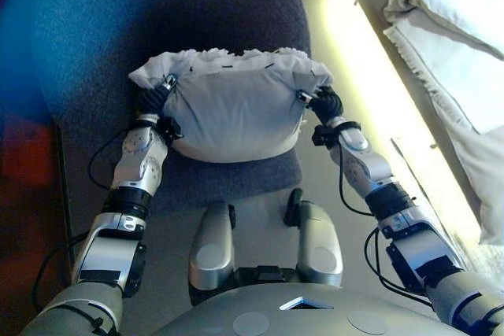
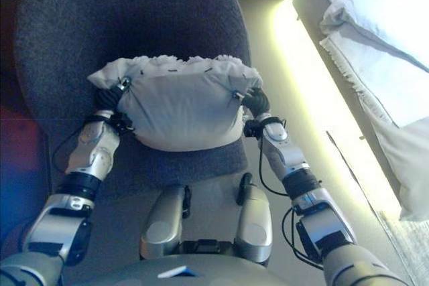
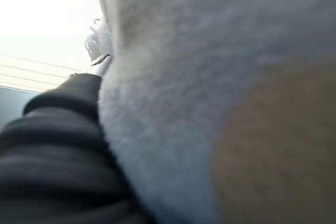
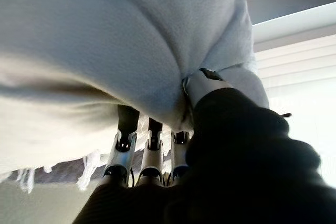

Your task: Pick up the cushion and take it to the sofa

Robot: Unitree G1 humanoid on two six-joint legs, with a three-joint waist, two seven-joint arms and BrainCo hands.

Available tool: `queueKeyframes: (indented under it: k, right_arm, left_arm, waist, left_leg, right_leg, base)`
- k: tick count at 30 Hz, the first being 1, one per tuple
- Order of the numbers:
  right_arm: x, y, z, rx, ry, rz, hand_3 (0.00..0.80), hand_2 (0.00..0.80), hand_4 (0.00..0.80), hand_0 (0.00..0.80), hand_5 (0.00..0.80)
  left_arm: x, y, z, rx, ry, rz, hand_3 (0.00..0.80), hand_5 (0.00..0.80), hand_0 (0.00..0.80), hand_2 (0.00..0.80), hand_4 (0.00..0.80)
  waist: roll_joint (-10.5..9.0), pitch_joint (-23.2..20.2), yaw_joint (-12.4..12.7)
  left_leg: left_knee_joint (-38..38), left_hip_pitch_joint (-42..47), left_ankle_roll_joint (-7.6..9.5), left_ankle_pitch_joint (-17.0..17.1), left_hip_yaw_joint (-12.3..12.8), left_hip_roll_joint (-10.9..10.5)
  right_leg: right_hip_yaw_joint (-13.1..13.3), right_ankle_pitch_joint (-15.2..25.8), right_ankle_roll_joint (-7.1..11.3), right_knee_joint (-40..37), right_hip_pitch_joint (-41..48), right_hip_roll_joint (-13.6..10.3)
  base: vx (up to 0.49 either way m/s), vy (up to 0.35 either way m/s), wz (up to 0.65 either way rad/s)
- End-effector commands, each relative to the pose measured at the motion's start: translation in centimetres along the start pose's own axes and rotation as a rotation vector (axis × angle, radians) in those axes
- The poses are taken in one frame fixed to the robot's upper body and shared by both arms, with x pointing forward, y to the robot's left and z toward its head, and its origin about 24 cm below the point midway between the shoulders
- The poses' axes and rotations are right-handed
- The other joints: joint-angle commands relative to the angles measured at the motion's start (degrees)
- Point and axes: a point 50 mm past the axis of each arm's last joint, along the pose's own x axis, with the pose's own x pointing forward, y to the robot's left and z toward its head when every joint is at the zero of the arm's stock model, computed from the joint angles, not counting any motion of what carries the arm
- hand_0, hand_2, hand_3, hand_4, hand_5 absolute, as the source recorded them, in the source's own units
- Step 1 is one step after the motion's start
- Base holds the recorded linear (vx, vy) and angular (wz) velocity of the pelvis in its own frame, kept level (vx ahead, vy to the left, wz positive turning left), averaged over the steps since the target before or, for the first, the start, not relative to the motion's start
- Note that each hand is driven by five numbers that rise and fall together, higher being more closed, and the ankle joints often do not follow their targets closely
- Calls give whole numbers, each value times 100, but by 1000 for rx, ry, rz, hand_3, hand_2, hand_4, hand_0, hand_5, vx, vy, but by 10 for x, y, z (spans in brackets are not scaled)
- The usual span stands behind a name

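Both hands, left hand [image 1: 155, 98] and right hand [image 1: 324, 102], clamp their fingers [image 4: 127, 121] on the white cushion [image 1: 232, 112] above the grey chair [image 1: 118, 45]

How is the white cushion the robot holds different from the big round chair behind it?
The cushion is white and smooth with a frilly edge; the chair is dark grey and nubbly. The cushion is small, squeezed between the left hand and right hand; the chair is far bigger. Both look soft.

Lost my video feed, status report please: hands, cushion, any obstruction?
Left hand and right hand clamp the white cushion from either end. Cushion held over grey chair. Nothing blocking in view.
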Motion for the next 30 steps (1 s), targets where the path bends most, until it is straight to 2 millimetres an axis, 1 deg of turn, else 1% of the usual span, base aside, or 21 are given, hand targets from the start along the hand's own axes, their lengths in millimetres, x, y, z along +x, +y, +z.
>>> queueKeyframes:
  k: [1,3,6,11,12,15,17,20,23,26,30]
  right_arm:
    - [17,56,52,19,-192,214,800,800,800,800,800]
    - [21,58,59,-14,-203,227,800,800,800,800,800]
    - [23,64,68,-16,-213,252,800,800,800,800,800]
    - [25,74,74,13,-213,276,800,800,800,800,800]
    - [26,78,77,10,-219,281,800,800,800,800,800]
    - [28,83,86,-1,-233,286,800,800,800,800,800]
    - [31,84,93,-13,-232,296,800,800,800,800,800]
    - [36,86,102,-39,-225,317,800,800,800,800,800]
    - [39,87,112,-24,-225,329,800,800,800,800,800]
    - [41,90,116,-16,-215,341,800,800,800,800,800]
    - [41,96,120,-33,-218,349,800,800,800,800,800]
  left_arm:
    - [19,-64,46,-107,-198,-190,800,800,800,800,800]
    - [26,-64,58,-89,-228,-173,800,800,800,800,800]
    - [35,-61,80,-37,-268,-165,800,800,800,800,800]
    - [47,-61,105,0,-275,-159,800,800,800,800,800]
    - [51,-60,113,6,-280,-152,800,800,800,800,800]
    - [58,-66,131,27,-294,-147,800,800,800,800,800]
    - [64,-69,143,7,-293,-145,800,800,800,800,800]
    - [70,-74,156,-19,-289,-132,800,800,800,800,800]
    - [72,-76,167,-16,-312,-135,800,800,800,800,800]
    - [74,-79,174,12,-322,-131,800,800,800,800,800]
    - [76,-82,186,-7,-330,-112,800,800,800,800,800]
  waist:
    - [-2,82,-88]
    - [15,158,-101]
    - [28,168,-146]
    - [91,110,-239]
    - [110,97,-277]
    - [158,101,-374]
    - [190,117,-435]
    - [208,148,-511]
    - [222,188,-571]
    - [235,210,-616]
    - [250,293,-693]
  left_leg:
    - [482,159,137,-1009,66,-156]
    - [440,148,112,-963,41,-155]
    - [329,242,99,-929,40,-158]
    - [107,431,58,-869,61,-170]
    - [13,476,36,-834,70,-173]
    - [-127,505,-12,-754,84,-185]
    - [-194,503,-43,-715,105,-183]
    - [-225,456,-80,-687,130,-189]
    - [-234,426,-108,-669,165,-179]
    - [-234,394,-133,-649,192,-171]
    - [-209,279,-152,-603,224,-149]
  right_leg:
    - [272,639,461,-308,-33,-371]
    - [274,662,479,-290,-80,-374]
    - [281,662,498,-311,-69,-376]
    - [325,654,524,-358,-32,-374]
    - [330,652,533,-406,-23,-364]
    - [357,632,531,-472,-49,-330]
    - [381,617,525,-498,-92,-314]
    - [388,592,516,-529,-164,-303]
    - [406,549,498,-532,-217,-287]
    - [446,533,484,-529,-269,-255]
    - [484,530,461,-540,-381,-217]
  base:
    - [-128,-48,8]
    - [-70,-43,-18]
    - [17,-31,-30]
    - [57,-5,-1]
    - [8,15,18]
    - [-18,25,9]
    - [-54,40,-6]
    - [-55,14,-9]
    - [-22,7,-4]
    - [6,1,-1]
    - [-10,4,-12]
